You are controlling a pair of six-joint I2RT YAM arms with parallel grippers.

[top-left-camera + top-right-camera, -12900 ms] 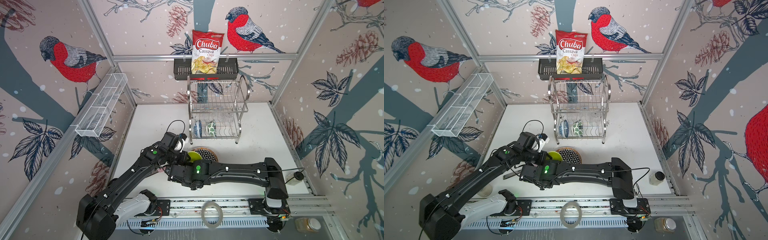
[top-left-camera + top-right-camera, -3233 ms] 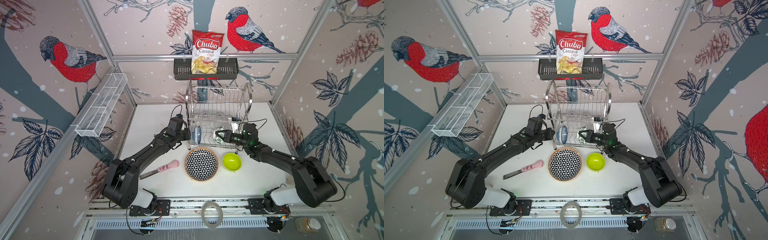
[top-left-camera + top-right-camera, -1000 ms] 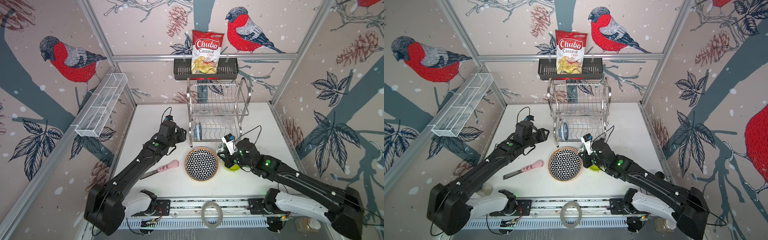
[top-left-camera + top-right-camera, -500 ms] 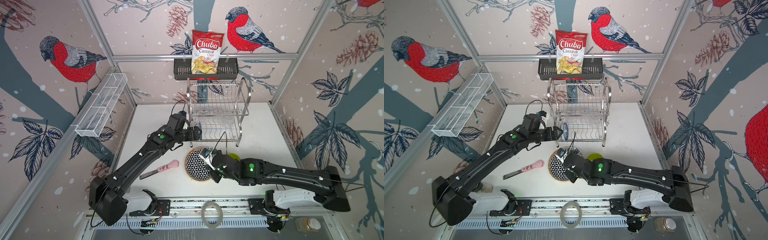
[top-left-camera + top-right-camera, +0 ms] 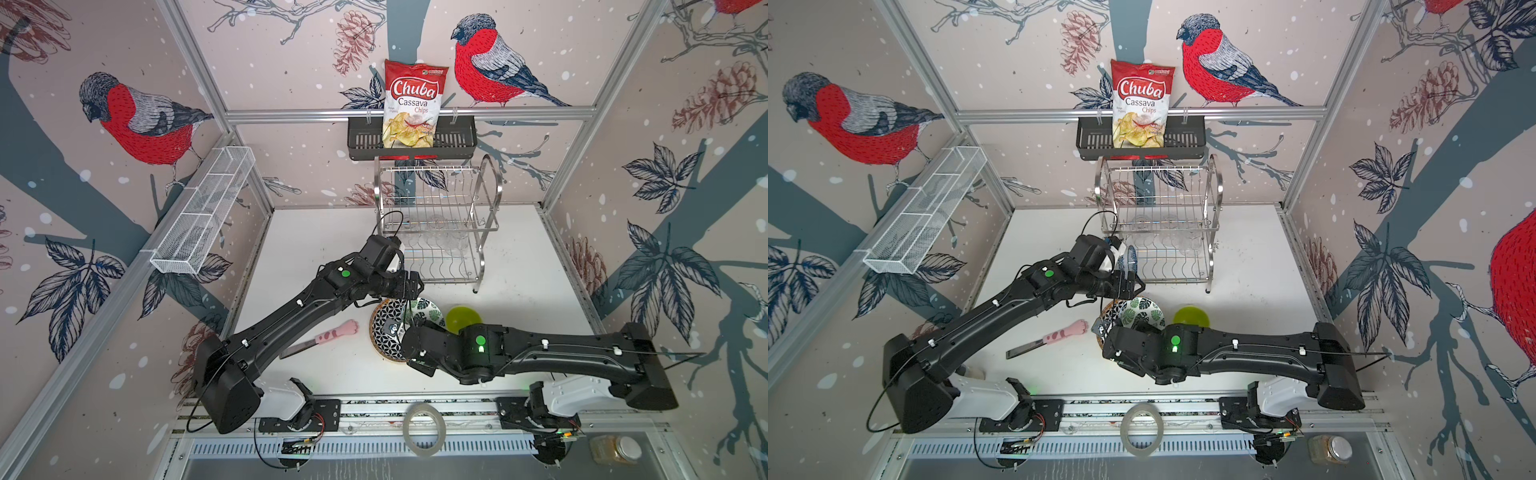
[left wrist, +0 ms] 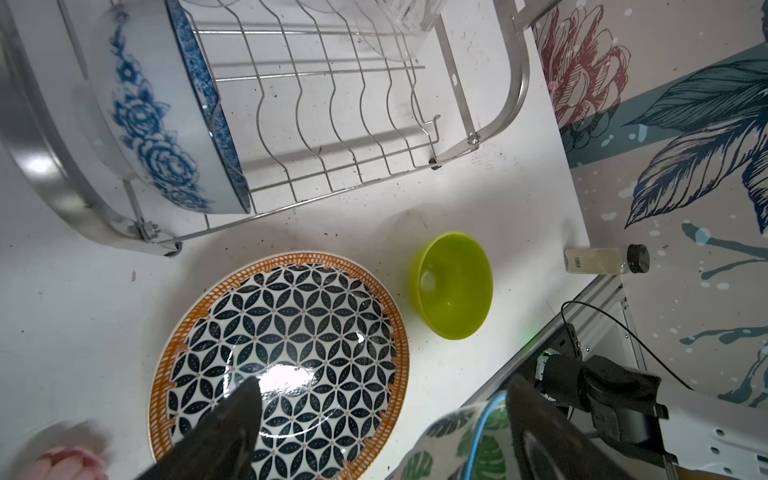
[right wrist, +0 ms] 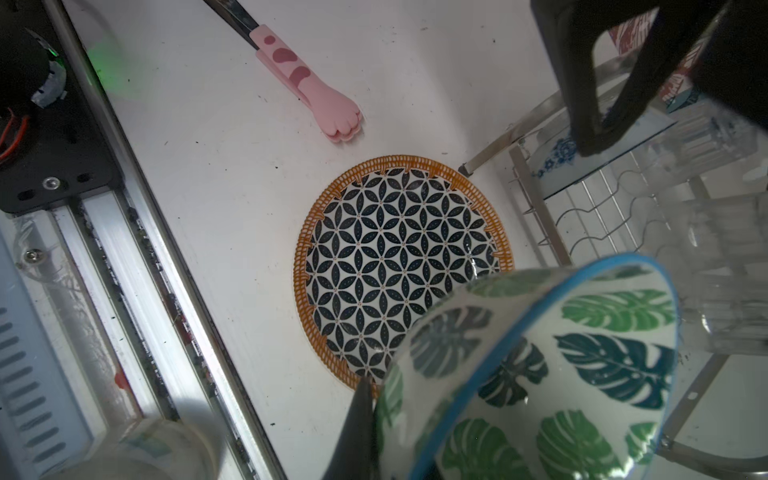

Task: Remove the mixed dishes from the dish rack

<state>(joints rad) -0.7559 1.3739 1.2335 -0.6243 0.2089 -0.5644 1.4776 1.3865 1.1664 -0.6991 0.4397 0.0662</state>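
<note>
My right gripper (image 7: 388, 436) is shut on the rim of the green-leaf bowl (image 7: 540, 374), holding it tilted above the black-and-white geometric plate (image 5: 384, 328) on the table. My left gripper (image 6: 382, 432) stands open high above that plate, at the front left corner of the dish rack (image 5: 440, 224). The leaf bowl (image 6: 457, 449) shows beside one left finger (image 6: 536, 428); I cannot tell whether they touch. A blue-floral bowl (image 6: 158, 124) stands on edge in the rack's lower tier, with clear glasses (image 7: 715, 249) behind it. The lime bowl (image 5: 463, 318) sits on the table right of the plate.
A pink cat-paw utensil (image 5: 332, 332) lies left of the plate. A black wall basket (image 5: 361, 141) holding a chips bag (image 5: 411, 104) hangs above the rack, and a white mesh basket (image 5: 203, 216) runs along the left wall. A small bottle (image 6: 602, 259) lies by the right wall.
My right arm has carried the green-leaf bowl from the lime bowl's side to above the geometric plate. My left gripper has opened and come forward from the rack's left side.
</note>
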